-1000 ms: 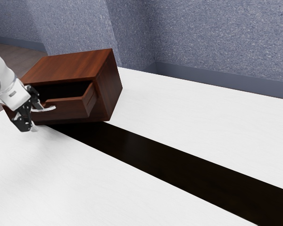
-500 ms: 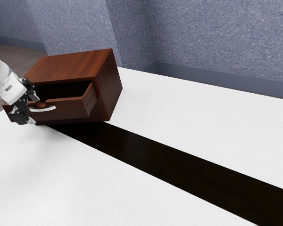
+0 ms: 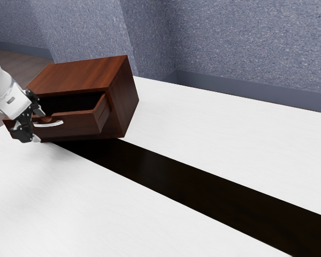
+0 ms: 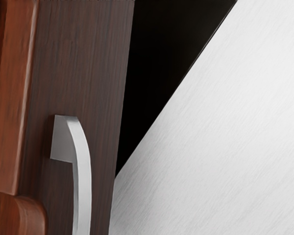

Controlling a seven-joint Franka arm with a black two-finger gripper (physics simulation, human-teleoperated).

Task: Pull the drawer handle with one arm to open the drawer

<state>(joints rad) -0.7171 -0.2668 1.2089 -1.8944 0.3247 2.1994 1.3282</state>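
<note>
We saw a room with speckled blue-grey walls (image 3: 230,37) that folded at a corner toward twelve o'clock. A darker skirting band (image 3: 246,88) ran along their foot from twelve toward three o'clock. At ten o'clock lay a patch of brown wooden floor (image 3: 16,60). The white table (image 3: 230,139) bore a black stripe (image 3: 203,187) running from nine toward four o'clock. The light was soft and even.

side overview, wrist close on handle (image 3: 48,123) (image 4: 81,171)

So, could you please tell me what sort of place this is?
Likely a simulated tabletop workspace in a room: a white table with a black stripe, a wooden drawer cabinet on it, blue-grey textured walls behind.
</note>
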